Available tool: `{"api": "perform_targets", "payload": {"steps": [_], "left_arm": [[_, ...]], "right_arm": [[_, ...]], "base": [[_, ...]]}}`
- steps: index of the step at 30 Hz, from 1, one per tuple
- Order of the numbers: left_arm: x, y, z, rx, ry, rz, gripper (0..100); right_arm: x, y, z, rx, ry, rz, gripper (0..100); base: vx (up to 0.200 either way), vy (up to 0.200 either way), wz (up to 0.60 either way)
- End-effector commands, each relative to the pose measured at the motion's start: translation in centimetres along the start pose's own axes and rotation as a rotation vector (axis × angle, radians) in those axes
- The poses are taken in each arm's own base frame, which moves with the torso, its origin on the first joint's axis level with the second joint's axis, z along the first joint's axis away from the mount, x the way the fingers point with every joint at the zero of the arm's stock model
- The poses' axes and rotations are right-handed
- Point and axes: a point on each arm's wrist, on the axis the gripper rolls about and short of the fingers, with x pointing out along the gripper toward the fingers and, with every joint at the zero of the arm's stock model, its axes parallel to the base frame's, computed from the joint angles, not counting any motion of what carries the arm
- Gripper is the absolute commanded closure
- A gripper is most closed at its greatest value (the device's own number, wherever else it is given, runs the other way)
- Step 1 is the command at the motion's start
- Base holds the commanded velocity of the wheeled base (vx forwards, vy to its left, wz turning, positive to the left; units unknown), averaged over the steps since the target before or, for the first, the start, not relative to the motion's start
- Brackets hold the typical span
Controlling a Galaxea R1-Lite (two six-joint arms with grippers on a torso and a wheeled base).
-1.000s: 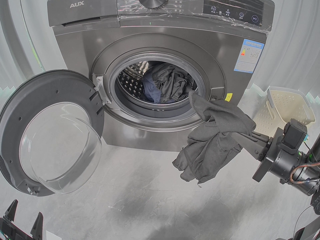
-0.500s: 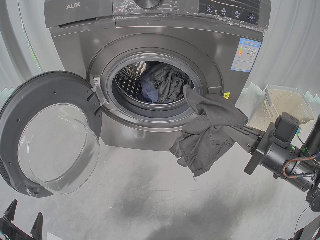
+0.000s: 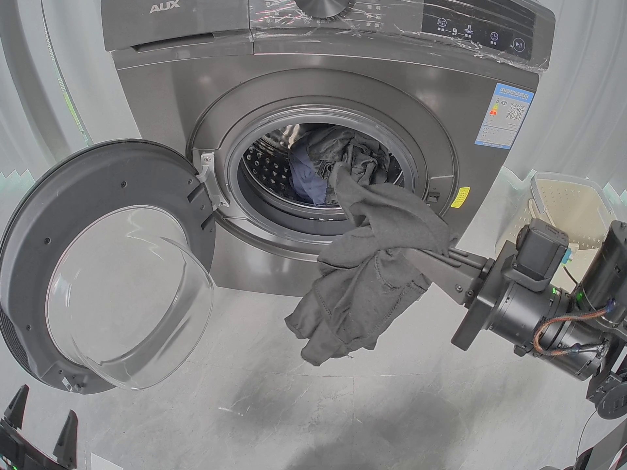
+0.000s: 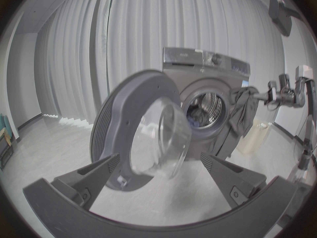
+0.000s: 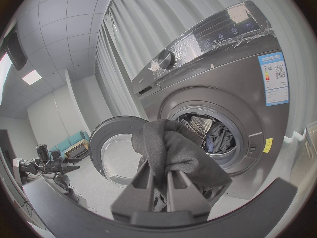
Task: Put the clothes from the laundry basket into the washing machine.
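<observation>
**Right gripper (image 3: 424,259) clamped on one dark grey cloth garment (image 3: 366,256) at the washer mouth**

From my station, the right wrist view shows it best. The right gripper (image 5: 160,172) has both fingers pinched together on a bunched fold of the dark grey cloth garment (image 5: 185,156). The head view hides those fingertips under the fabric. It does show the rest of the garment hanging loose below the arm, clear of the floor. The upper fold sits in front of the drum opening, and I cannot tell whether it touches the rim.

The left gripper (image 3: 42,412) sits low at my near left. Its own wrist view shows the left gripper (image 4: 159,156) with fingers spread wide and nothing between them. That view also catches the held garment (image 4: 242,113) from the side.

My count:
- One silver-grey front-loading washing machine (image 3: 170,93).
- One round grey door with a clear glass bowl (image 3: 98,184), swung fully open to the left.
- One cream perforated plastic laundry basket (image 3: 575,203), on the floor just right of the machine, behind the right arm.
- Two pieces I can separate inside the drum: a crumpled dark grey piece (image 3: 353,155) and a blue piece (image 3: 304,177) beside it.
- One garment in the gripper.
</observation>
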Motion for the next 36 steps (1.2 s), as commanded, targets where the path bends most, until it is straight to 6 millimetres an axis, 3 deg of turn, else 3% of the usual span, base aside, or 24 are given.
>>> {"api": "perform_targets", "payload": {"steps": [1, 8, 15, 22, 32, 36], "left_arm": [[-0.8, -0.3, 7.1, -0.054, -0.190, -0.141, 0], [3.4, -0.9, 6.3, -0.026, 0.134, -0.394, 0], [7.5, -1.4, 7.2, -0.023, 0.198, -0.534, 0], [12.3, -3.4, 7.2, -0.023, 0.265, -0.704, 0], [17.2, -6.3, 6.9, -0.021, 0.304, -0.811, 0], [19.1, -8.9, 6.7, -0.012, 0.283, -0.898, 0]], "right_arm": [[1.3, 0.2, -0.4, 0.015, -0.008, 0.012, 100], [3.0, 0.1, -1.6, 0.016, -0.008, -0.010, 100], [5.1, 0.0, -2.1, 0.020, -0.025, -0.012, 100], [7.7, -0.2, -1.0, 0.036, -0.125, -0.055, 100], [7.8, -0.9, -0.4, 0.054, -0.152, -0.081, 100], [7.9, -0.9, -0.3, 0.054, -0.154, -0.081, 100]], "base": [[0.000, 0.000, 0.00], [0.000, 0.000, 0.00], [0.000, 0.000, 0.00], [0.000, 0.000, 0.00], [0.000, 0.000, 0.00], [0.000, 0.000, 0.00]]}}
